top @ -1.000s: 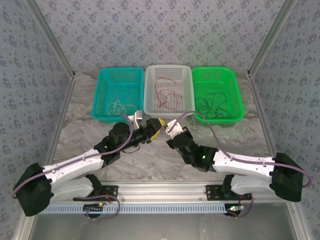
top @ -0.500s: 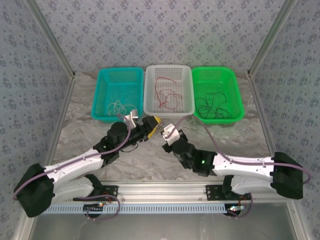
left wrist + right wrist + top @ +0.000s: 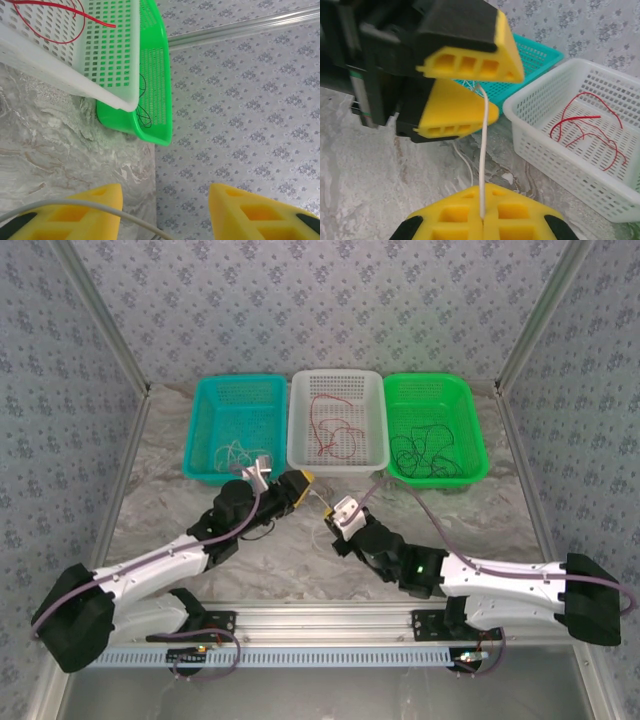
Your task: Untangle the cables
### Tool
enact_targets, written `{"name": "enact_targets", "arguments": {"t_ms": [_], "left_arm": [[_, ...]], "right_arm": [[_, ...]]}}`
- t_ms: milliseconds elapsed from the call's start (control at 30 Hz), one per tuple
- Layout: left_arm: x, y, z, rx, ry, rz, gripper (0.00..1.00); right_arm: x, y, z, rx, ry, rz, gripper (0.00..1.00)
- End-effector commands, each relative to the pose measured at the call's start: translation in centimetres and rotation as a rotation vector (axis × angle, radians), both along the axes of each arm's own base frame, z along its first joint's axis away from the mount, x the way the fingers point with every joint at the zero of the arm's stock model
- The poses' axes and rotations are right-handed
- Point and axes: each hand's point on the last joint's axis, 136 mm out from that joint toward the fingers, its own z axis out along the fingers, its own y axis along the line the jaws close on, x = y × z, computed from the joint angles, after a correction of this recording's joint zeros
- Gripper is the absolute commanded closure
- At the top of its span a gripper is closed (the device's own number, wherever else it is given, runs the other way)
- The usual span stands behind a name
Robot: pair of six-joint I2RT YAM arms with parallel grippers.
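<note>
Bright, even light falls from overhead in the top view. The marble tabletop (image 3: 300, 570) carries only soft, faint shadows under the arms and along the baskets' near edges. There is no harsh glare, just a mild sheen on the aluminium rail (image 3: 330, 615) at 6 o'clock. The frame posts (image 3: 110, 328) lean inward at 10 and 2 o'clock, a wide-angle effect.

In the left wrist view the left gripper's yellow fingers (image 3: 75, 220) at 6 o'clock look soft, and the wallpaper (image 3: 240, 100) is sharp. In the right wrist view the right gripper's fingers (image 3: 510, 200) at 6 o'clock blur slightly, while the white cable (image 3: 483, 145) and the white basket (image 3: 555, 150) at 3 o'clock are crisp.
</note>
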Motion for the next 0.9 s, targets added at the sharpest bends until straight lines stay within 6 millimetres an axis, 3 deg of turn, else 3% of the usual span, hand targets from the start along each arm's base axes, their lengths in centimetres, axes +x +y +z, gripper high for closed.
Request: {"name": "enact_targets", "arguments": {"t_ms": [0, 133, 233, 400, 533, 633, 667, 867], "left_arm": [[0.5, -1.2, 2.4, -0.062, -0.061, -0.031, 0.54], [0.6, -2.2, 2.7, -0.081, -0.073, -0.075, 0.69], [0.7, -1.5, 2.7, -0.06, -0.091, -0.042, 0.96], [0.5, 0.8, 4.2, 0.074, -0.19, 0.021, 1.0], [0.0, 1.5, 6.6, 0.128, -0.274, 0.017, 1.0], [-0.3, 1.5, 7.9, 0.163, -0.319, -0.001, 1.0], [-0.3, 1.5, 8.2, 0.166, -0.328, -0.005, 1.0], [-0.5, 1.1, 10.5, 0.193, -0.392, -0.036, 1.0]], "right_arm": [[-0.7, 1.0, 0.3, 0.034, 0.013, 0.051, 0.95], [-0.5, 1.6, 0.0, 0.022, 0.017, 0.057, 0.95], [-0.5, 1.3, -0.6, 0.009, 0.033, 0.046, 0.95], [0.0, 0.2, -2.4, -0.03, 0.109, -0.006, 0.85], [1.1, -0.7, -3.6, -0.038, 0.199, -0.071, 0.51], [1.6, -0.4, -3.6, -0.021, 0.215, -0.082, 0.19], [1.6, -0.2, -3.6, -0.012, 0.213, -0.075, 0.12], [1.8, 0.7, -3.4, 0.033, 0.189, -0.049, 0.0]]}}
